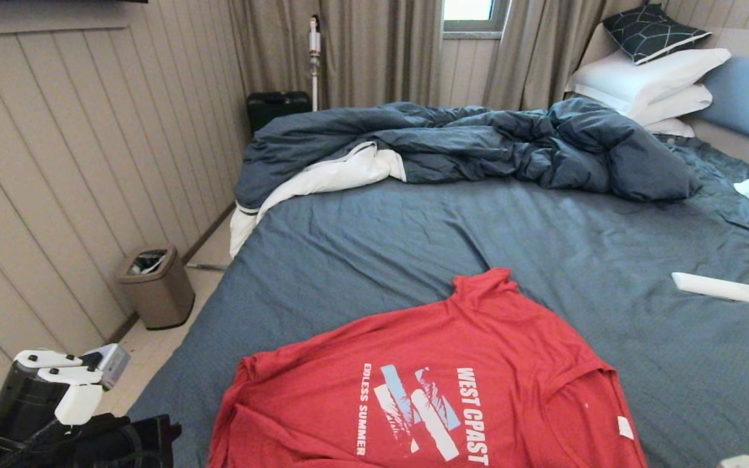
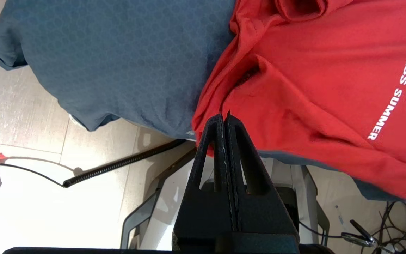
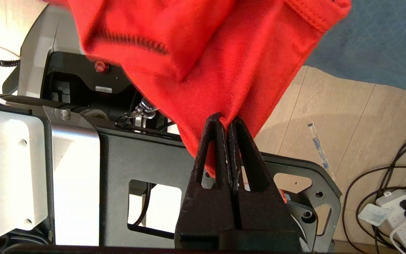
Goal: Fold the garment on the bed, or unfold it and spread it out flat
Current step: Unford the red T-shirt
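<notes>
Now the right gripper [image 3: 228, 121], pinched tight on the hem of the soft red cotton T-shirt [image 1: 426, 383] lying print-up at the slate-blue bed's [image 1: 413, 240] near edge, looks ready to lift and fold, while the left gripper [image 2: 225, 116] hovers clenched empty beside it.

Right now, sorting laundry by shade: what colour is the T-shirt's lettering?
White, on the red T-shirt; clearest in the head view.

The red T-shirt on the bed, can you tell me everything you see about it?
The red T-shirt is soft knit with white lettering, a striped white-and-blue graphic and a small white label. It lies wrinkled on the bed, one sleeve pointing toward the duvet. The right gripper pinches an edge by the bed's near side.
</notes>
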You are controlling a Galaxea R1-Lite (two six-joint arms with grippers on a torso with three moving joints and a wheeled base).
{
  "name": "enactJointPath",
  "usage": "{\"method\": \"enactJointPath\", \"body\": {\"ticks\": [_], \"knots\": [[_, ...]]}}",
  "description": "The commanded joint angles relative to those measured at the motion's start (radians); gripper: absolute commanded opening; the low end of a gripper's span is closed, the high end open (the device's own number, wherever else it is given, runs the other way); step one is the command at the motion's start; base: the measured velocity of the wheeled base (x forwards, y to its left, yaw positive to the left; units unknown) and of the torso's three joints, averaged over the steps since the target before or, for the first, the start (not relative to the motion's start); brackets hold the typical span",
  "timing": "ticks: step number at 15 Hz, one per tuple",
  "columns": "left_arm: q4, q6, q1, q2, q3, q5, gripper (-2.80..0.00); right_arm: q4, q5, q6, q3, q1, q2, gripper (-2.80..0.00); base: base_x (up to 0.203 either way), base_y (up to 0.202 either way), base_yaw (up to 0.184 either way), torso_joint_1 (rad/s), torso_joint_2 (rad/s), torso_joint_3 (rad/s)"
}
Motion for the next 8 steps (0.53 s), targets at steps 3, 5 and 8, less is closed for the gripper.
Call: {"method": "enactJointPath", "body": {"ticks": [3,5,8], "knots": [[-0.003,-0.003,0.0,-0.005,0.001,0.001,-2.8,0.004,0.0,-0.001,-0.006,-0.001,-0.002,-2.8,0.0,0.0,0.0,0.0,0.0,0.0],[-0.003,-0.003,0.0,-0.005,0.001,0.001,-2.8,0.001,0.001,0.001,-0.001,0.003,0.005,-2.8,0.0,0.0,0.0,0.0,0.0,0.0],[-0.003,-0.004,0.0,-0.005,0.001,-0.001,-2.8,-0.005,0.0,0.0,0.003,0.003,0.022,-2.8,0.0,0.0,0.0,0.0,0.0,0.0]]}}
